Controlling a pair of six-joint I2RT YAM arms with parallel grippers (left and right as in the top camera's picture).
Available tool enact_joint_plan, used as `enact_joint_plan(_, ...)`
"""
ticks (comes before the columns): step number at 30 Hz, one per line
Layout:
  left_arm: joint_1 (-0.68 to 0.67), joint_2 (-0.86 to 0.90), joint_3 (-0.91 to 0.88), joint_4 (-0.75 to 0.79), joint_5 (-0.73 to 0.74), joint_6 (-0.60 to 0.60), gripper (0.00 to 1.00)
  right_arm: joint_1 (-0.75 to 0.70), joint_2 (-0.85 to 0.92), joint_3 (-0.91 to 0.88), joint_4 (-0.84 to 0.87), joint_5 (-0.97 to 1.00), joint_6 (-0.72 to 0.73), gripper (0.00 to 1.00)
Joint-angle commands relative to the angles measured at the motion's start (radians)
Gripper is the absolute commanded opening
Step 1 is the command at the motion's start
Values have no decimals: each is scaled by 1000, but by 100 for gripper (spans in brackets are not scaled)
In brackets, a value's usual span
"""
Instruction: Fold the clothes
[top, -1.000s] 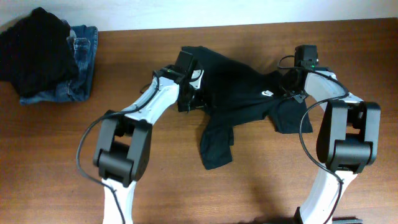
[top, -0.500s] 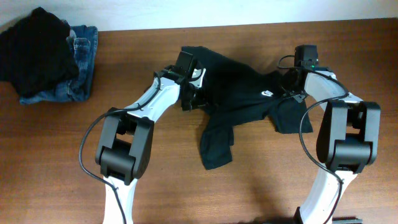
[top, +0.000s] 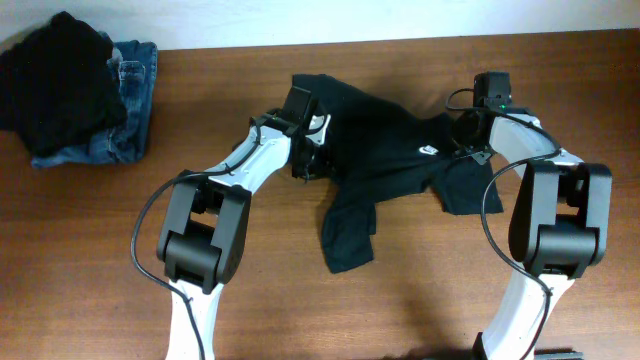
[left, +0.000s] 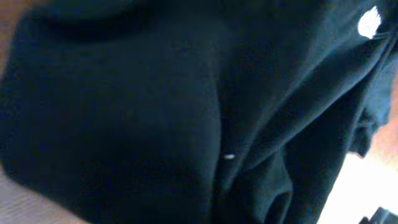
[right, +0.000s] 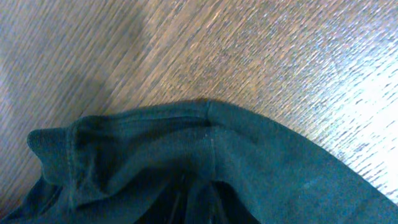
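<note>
Left tool (top: 311, 150) and right tool (top: 468, 137) sit low over the crumpled T-shirt (top: 380, 152).

The left gripper (top: 308, 160) and right gripper (top: 467, 140) hide their jaws against the shirt (top: 385, 150); its left wrist view is blurred.

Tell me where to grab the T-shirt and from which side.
Grip the T-shirt by the loose flap that sticks out toward the near edge of the table, probably coming from above on that side. The flap lies flat with bare wood around it, while the rest is bunched.
</note>
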Motion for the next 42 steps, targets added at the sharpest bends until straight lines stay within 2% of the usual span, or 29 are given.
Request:
enact_joint_plan(1,20,10,26,-66,-2,27,9,1,13,-13,0,-27,7,18)
enact_joint_plan(4,38,10,61,-154,-44,28,8,1,13,-13,0,-27,7,18)
enact_joint_plan(9,68,10,140,-323,-195,60,8,1,13,-13,0,-27,7,18)
enact_joint_plan(15,105,10,257,-509,-444,61,9,1,13,-13,-1,-27,7,18)
enact_joint_plan(21,139,10,289,-609,-601,62,21,1,13,-13,-1,-27,7,18)
enact_joint_plan(28,171,10,289,-691,-754,61,24,1,13,-13,-2,-28,7,18)
enact_joint_plan(32,175,10,289,-722,-687,61,24,1,13,-13,-2,-28,7,18)
enact_joint_plan(36,169,10,289,-739,-441,62,24,1,13,-13,-2,-28,7,18)
enact_joint_plan(39,154,10,289,-730,-246,113,24,1,13,-13,-3,-28,7,18)
enact_joint_plan(42,125,11,288,-709,-164,133,28,1,13,-13,-6,-28,7,18)
